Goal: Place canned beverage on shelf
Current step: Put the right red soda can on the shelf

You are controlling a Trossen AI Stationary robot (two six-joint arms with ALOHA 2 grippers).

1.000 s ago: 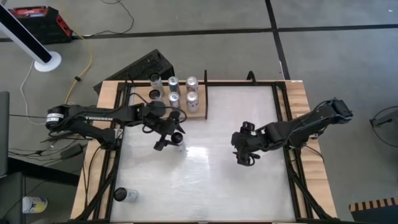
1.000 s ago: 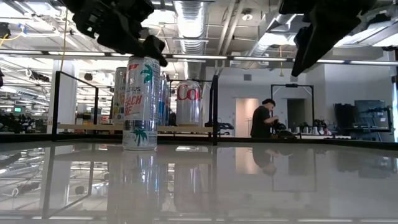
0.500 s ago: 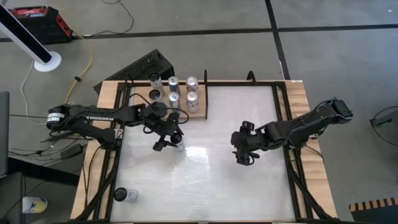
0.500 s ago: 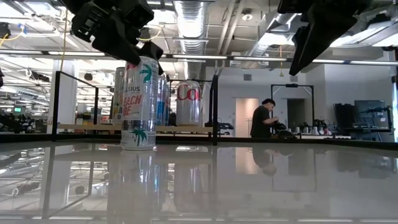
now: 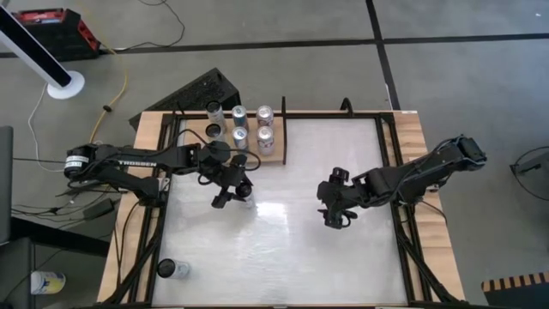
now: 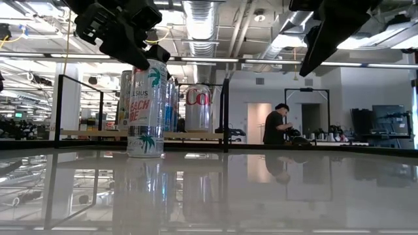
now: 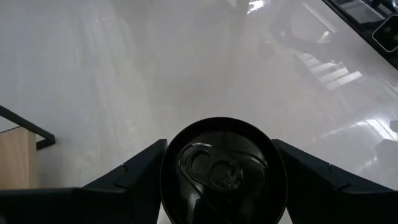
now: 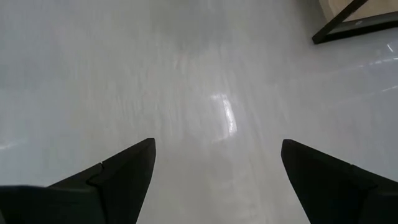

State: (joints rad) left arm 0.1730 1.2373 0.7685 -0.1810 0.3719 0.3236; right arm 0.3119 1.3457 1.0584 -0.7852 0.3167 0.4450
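Observation:
A tall white can with palm-tree print [image 6: 145, 111] stands upright on the glossy white table [image 5: 283, 249], just near of the shelf. It also shows in the high view [image 5: 246, 196]. My left gripper [image 5: 240, 190] is over it, its fingers down around the can's black top [image 7: 224, 168]. The shelf [image 5: 276, 156], a wood-grain panel with black rails, lies at the table's far left and carries several cans standing upright. My right gripper [image 5: 334, 215] hangs open and empty above the table's middle right, over bare table in its wrist view [image 8: 214, 168]. My left gripper holds the can by its top rim [image 7: 171, 177], one finger [image 7: 134, 177] on each side of the round top. The fingers come from above, pointing down and slanting. The can stands upright with its base on the table.
Another can [image 5: 171, 269] stands at the table's near left corner. A Coke can [image 6: 198, 108] is among those on the shelf. Black rails [image 5: 390, 154] run along the table's edges. A person [image 6: 277, 124] stands far back in the room.
My left gripper has come down a little around the can's top, and the can still stands upright on the table. My right gripper has edged slightly toward the table's left.

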